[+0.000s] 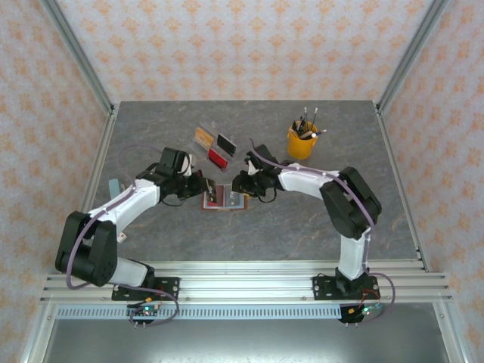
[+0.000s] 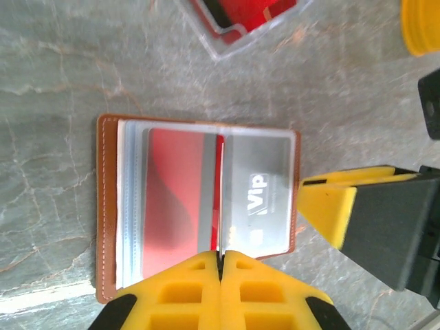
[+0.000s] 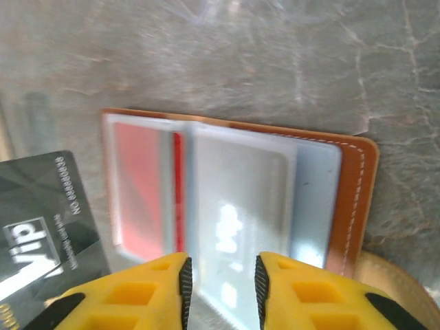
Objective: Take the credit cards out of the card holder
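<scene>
Grippers [image 1: 200,185] [image 1: 243,184] low beside card holder [image 1: 224,198]

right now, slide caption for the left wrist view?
Left gripper shut at the open card holder's near edge, red card and grey vip card in its sleeves.

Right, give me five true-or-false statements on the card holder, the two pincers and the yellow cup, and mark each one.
1. The card holder lies open on the table. True.
2. The left pincer stands wide open. False: it is shut, right at the holder's edge.
3. A red card sits in a sleeve of the holder. True.
4. The yellow cup is empty. False: pens stick out of it.
5. The right pincer is clamped shut. False: it stands open above the holder.
</scene>
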Controlling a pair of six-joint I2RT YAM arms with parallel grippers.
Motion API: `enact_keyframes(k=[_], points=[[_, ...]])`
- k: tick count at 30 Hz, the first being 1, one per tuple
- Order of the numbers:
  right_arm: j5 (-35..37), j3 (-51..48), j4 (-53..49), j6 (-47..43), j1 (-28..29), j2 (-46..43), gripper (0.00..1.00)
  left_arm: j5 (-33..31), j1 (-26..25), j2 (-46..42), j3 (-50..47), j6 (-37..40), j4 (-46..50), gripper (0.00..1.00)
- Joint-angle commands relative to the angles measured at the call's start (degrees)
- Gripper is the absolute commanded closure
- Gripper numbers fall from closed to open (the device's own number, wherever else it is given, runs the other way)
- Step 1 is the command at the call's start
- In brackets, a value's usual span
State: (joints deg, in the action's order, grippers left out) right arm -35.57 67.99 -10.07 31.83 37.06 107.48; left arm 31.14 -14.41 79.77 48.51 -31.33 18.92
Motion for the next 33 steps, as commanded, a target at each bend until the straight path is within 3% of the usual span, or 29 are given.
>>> enact_keyframes(k=[1,7,14,18,22,28,33], points=[[-4.8,-1.6,8.5,3.5,-1.1,-6.1,0.57,-0.3,0.5,-3.1,2.5,-1.5,0.2,1.00],[-10.0,-3.3,22.3,13.7,-2.2,-6.9,0.29,6.9,0.6,-4.8,2.5,-10.8,-11.5,1.00],[-12.8,-2.5,32.1,21.7,-2.5,-6.2,0.20,11.3,1.4,-4.5,3.5,-17.5,-18.1,1.00],[-17.2,-2.8,38.6,27.2,-3.5,-5.9,0.22,12.7,2.6,-4.1,3.3,-21.5,-21.4,1.00],[-19.5,-4.3,43.9,31.6,-5.5,-7.1,0.36,12.8,3.6,-3.7,3.9,-23.0,-21.5,1.00],[-23.2,-2.3,42.9,32.0,-5.8,-7.6,0.56,13.5,3.7,-3.1,4.0,-26.3,-25.0,1.00],[-24.3,-0.8,39.6,30.2,-5.8,-6.9,0.59,14.1,3.7,-2.7,3.5,-28.5,-28.2,1.00]])
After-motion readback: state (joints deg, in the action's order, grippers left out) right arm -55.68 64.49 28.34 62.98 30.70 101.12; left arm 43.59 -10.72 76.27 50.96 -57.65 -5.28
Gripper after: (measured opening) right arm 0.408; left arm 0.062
